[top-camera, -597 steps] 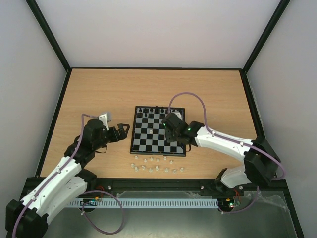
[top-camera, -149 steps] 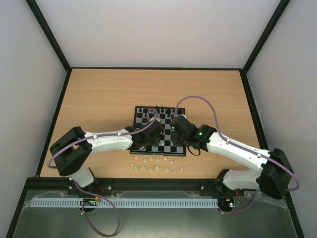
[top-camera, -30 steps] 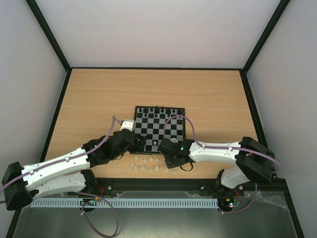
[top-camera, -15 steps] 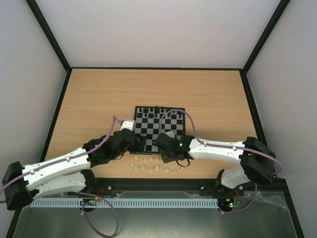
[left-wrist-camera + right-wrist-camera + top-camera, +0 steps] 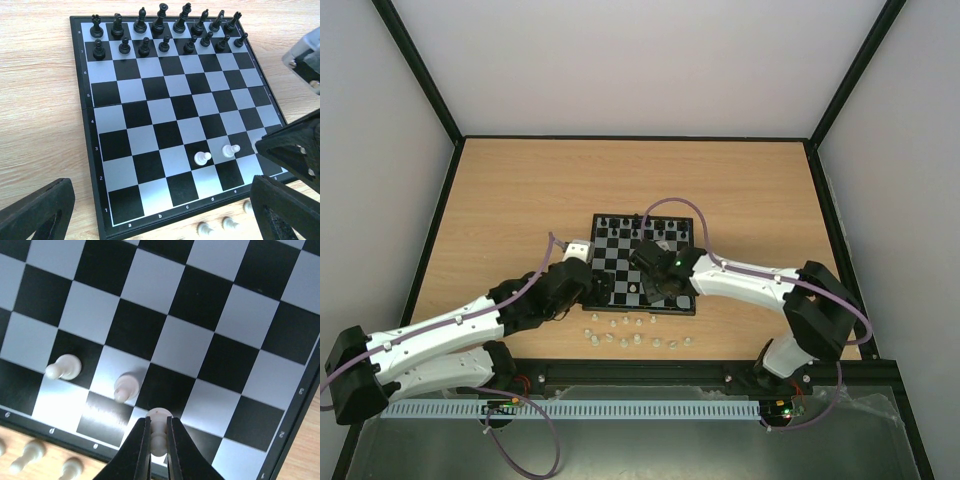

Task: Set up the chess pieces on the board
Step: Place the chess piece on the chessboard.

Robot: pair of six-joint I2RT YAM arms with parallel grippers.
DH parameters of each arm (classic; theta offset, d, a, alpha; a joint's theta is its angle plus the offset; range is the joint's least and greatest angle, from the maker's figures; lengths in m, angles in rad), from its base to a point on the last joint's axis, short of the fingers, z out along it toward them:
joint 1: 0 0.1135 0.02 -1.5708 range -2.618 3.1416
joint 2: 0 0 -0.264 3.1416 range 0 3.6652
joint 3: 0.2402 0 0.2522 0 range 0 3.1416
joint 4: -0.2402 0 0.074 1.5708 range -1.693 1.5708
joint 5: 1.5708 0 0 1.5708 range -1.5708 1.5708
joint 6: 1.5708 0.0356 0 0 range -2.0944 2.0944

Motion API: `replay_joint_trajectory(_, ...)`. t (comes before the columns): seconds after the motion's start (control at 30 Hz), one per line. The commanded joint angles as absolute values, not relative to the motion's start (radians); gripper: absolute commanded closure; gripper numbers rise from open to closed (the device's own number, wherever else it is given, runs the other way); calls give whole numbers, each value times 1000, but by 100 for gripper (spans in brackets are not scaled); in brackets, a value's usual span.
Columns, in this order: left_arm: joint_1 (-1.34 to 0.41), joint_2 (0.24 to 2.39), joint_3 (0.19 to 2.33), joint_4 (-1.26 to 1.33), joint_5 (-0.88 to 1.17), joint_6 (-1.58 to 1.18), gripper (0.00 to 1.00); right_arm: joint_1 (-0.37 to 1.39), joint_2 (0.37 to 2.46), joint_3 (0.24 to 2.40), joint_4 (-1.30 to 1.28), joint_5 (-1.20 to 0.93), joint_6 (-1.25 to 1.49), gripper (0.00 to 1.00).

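Observation:
The board (image 5: 618,256) lies mid-table, with black chessmen (image 5: 638,222) on its far two rows. Two white pawns (image 5: 202,158) stand near its front edge, also in the right wrist view (image 5: 65,366). My right gripper (image 5: 159,440) is shut on a white pawn (image 5: 159,426), held upright just above a near-row square; from above the gripper (image 5: 657,288) is over the board's front right part. Several loose white chess pieces (image 5: 638,333) lie on the table in front of the board. My left gripper (image 5: 603,291) is open and empty at the board's front left corner.
Black chessmen (image 5: 165,30) fill the far two rows in the left wrist view. Loose white pieces (image 5: 30,452) lie just past the board's front rim. The right arm's purple cable (image 5: 672,210) loops over the board's far right. Black frame rails edge the table.
My right gripper has moved from the row of loose pieces back over the board's front edge with a white pawn in it. The left arm has stayed put.

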State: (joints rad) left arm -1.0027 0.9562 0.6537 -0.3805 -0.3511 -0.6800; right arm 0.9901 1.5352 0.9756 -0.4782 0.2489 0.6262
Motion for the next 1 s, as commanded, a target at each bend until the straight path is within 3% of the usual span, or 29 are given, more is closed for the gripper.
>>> replay_joint_trajectory(0.0,-992,941,646,-384,-354,-669,1,960,1580,1016,-528,251,570,93)
replay_joint_trajectory(0.97,-980,921,638,-390,-349,-669,1,926,1645,1016,-480,230,543,85)
